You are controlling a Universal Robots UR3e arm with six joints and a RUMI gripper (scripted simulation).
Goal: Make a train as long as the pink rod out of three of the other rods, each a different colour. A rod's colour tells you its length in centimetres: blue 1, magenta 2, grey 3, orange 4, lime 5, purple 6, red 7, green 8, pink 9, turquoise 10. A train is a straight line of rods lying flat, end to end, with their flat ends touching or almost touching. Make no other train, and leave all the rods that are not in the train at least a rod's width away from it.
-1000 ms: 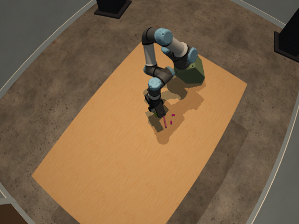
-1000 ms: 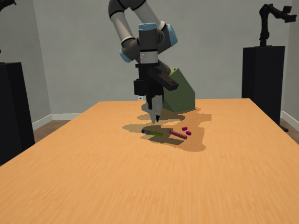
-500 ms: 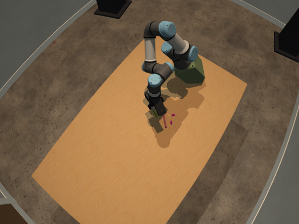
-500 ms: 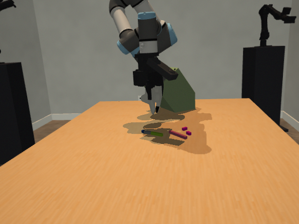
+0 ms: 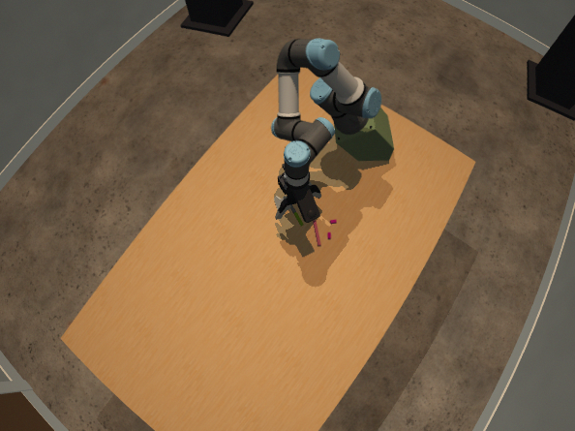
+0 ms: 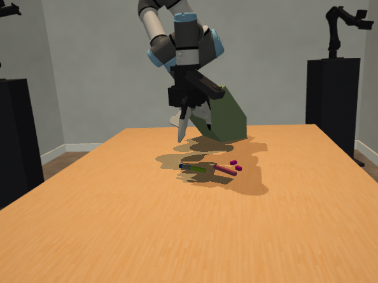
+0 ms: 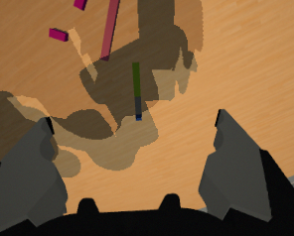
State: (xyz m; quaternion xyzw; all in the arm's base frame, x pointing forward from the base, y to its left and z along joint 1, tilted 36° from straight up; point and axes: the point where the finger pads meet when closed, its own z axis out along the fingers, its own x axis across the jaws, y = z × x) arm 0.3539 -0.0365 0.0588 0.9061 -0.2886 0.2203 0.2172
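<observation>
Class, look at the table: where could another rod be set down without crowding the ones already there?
Bare wood stretches from the blue end of the lime-grey-blue line towards the near table edge and both sides. It is crowded around the pink rod and two magenta rods. The open end effector hangs above, holding nothing.

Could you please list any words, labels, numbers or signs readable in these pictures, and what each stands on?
None: no text, number or sign shows in any view. The rods, such as the pink rod, the arm, the green base and the table are all unmarked.
</observation>
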